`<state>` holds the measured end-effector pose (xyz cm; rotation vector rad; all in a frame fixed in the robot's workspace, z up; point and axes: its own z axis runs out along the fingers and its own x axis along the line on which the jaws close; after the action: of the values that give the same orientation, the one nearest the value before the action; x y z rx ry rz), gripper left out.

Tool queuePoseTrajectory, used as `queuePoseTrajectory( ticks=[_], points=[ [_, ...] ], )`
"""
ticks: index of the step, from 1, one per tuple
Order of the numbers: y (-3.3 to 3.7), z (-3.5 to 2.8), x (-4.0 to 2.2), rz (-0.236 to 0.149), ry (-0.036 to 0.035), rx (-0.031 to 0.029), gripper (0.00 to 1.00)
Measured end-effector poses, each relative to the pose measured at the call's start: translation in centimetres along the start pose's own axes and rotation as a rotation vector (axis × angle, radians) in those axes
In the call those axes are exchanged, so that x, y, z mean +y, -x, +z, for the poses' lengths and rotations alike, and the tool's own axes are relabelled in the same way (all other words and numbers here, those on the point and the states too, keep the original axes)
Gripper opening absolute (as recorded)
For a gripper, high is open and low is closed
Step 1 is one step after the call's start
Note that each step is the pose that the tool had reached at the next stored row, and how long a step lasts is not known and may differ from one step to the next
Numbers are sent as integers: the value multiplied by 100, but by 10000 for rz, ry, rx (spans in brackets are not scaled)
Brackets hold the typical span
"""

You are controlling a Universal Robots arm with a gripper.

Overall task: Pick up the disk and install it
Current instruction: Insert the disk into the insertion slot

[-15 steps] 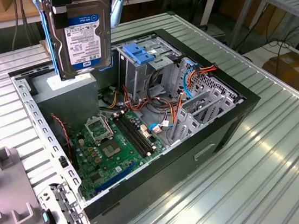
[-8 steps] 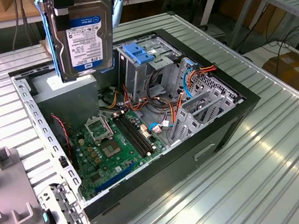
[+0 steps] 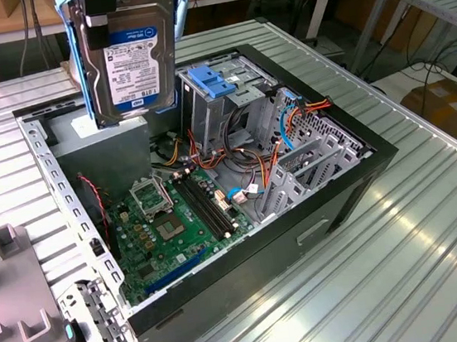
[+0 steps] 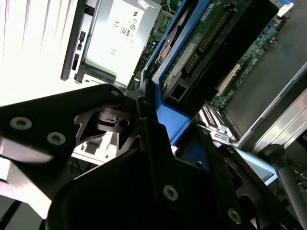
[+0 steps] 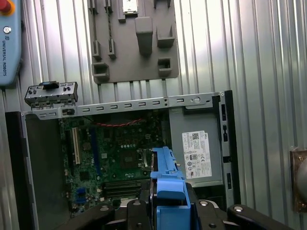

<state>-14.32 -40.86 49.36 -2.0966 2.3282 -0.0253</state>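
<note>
While gripped tight by the pincer [image 5: 168, 202] on its blue frame, hangs in the air over the open computer case [image 3: 303, 237]. Seems to be the carrying step for the disk [image 3: 133, 57]: up, not yet put in. Calls for lining up with the drive cage [image 3: 234, 116] by the blue latch plate [image 3: 211, 80]. Hard to see the slot inside the cage; top of the disk cut off in the exterior view.

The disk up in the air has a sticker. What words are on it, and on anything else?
Disk, blue-and-white label: "WD" and "1.0TB"; fine print too small to read surely.
Grey metal box, white sticker: too small to read.
Pale blue handset, lettering along its edge: "UNIVERSAL ROBOTS".
</note>
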Motion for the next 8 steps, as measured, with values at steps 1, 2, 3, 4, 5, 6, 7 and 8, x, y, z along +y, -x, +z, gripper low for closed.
queuePoseTrajectory(
  ticks=[1, 2, 3, 4, 5, 6, 7, 8],
  points=[
    [-5, 0, -1, 0, 0, 0, 37],
    [-11, 0, -1, 0, 0, 1, 37],
    [-16, 0, -2, 0, 0, 1, 37],
    [-21, 0, -2, 0, 0, 0, 37],
    [-26, 0, -3, 0, 0, 0, 37],
    [-31, 0, -3, 0, 0, 1, 37],
    [-42, 0, -4, 0, 0, 1, 37],
    [-49, 0, -5, 0, 0, 0, 37]
  ],
)
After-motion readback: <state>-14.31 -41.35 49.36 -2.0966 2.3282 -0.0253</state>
